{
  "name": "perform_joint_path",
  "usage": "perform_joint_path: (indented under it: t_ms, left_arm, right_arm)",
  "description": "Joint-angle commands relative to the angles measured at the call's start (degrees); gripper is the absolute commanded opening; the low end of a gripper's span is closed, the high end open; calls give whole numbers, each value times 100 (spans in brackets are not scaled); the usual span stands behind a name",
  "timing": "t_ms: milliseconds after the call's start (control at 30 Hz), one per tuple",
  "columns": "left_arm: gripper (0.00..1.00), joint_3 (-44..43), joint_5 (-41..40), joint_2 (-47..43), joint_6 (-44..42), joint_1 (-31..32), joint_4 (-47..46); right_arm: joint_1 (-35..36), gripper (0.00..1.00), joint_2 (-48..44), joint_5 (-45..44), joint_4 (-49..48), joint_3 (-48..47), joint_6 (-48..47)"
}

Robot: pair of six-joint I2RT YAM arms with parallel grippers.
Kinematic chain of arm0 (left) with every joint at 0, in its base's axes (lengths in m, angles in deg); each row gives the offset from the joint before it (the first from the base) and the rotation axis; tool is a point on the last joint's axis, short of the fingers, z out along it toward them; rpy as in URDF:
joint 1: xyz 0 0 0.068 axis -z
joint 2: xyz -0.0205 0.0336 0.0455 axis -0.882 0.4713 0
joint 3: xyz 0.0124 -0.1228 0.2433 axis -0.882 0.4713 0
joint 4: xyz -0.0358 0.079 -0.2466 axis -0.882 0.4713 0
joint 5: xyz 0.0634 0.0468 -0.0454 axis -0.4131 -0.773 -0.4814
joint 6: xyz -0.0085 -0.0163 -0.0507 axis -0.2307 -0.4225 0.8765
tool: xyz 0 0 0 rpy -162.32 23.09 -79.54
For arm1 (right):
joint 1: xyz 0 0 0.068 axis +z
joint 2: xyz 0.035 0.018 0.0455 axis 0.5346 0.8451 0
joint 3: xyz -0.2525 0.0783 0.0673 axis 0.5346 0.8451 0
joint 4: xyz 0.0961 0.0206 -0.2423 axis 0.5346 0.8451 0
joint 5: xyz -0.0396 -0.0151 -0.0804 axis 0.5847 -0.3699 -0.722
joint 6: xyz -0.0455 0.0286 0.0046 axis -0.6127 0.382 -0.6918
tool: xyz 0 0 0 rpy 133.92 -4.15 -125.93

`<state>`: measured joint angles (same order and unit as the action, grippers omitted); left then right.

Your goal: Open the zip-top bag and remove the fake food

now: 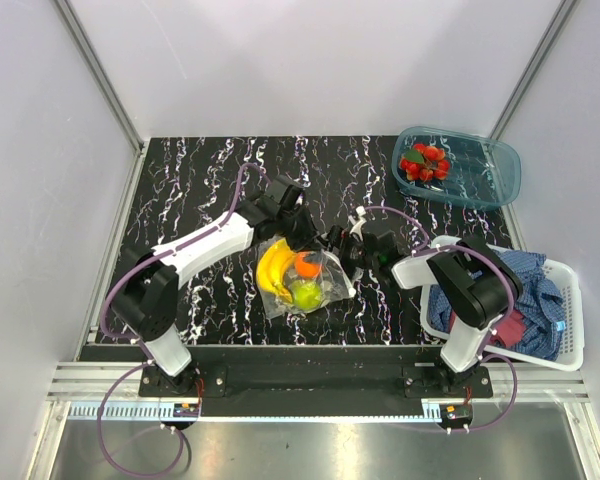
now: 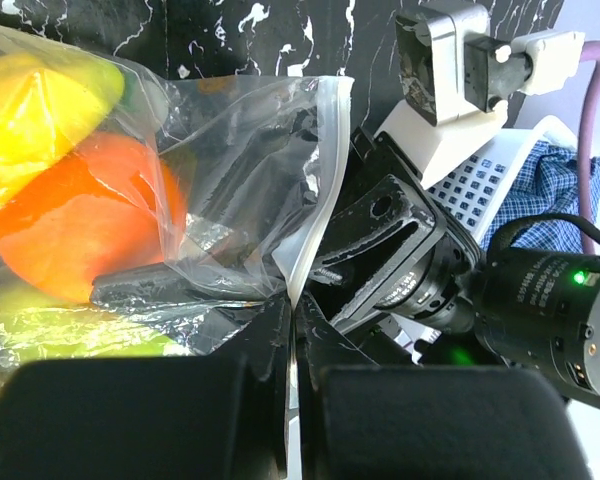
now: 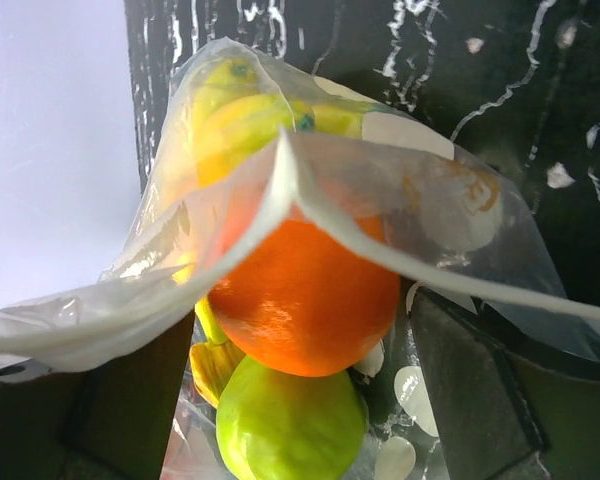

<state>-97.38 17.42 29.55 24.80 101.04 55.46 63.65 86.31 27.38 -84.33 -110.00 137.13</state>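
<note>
The clear zip-top bag point(image 1: 325, 285) lies mid-table, its mouth facing right. It holds a yellow banana point(image 1: 272, 268), an orange point(image 1: 306, 264) and a green round fruit point(image 1: 305, 294). My left gripper point(image 1: 313, 238) is shut on the bag's white zip edge point(image 2: 315, 200), pinched between its fingertips point(image 2: 296, 305). My right gripper point(image 1: 346, 256) is open at the bag's mouth point(image 3: 300, 400). Its fingers point(image 3: 120, 400) stand on either side of the orange point(image 3: 300, 290) and the green fruit point(image 3: 290, 430). A red berry cluster point(image 1: 425, 162) lies in the teal tray.
The teal translucent tray point(image 1: 480, 185) sits at the back right. A white slatted basket point(image 1: 570, 345) with blue and red cloths stands at the right, close to the right arm. White walls enclose the black marbled table point(image 1: 200, 180).
</note>
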Motion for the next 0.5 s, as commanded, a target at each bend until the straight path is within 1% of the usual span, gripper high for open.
perform_joint_path:
  t_ms: [0,67,233,367,467]
  left_arm:
    - [0,-18,1327,-275,338,655,-919]
    - [0,-35,1353,-293,329,655,-911]
    - [0,-35,1467,-214,391,690,-928]
    - [0,-53,1502,-170,408,725,-928]
    - [0,-70,1476,-152,400,734,-928]
  right_arm:
    - [268,96,131,363,-1605,-264,-7]
    - [268,97,315,479,-1903,-282,160]
    - [268,98,509,382,-1932,-361,222]
    - [277,93,606,294,-1090,-607,65]
    - [294,92,650,-11,-825,-599,29]
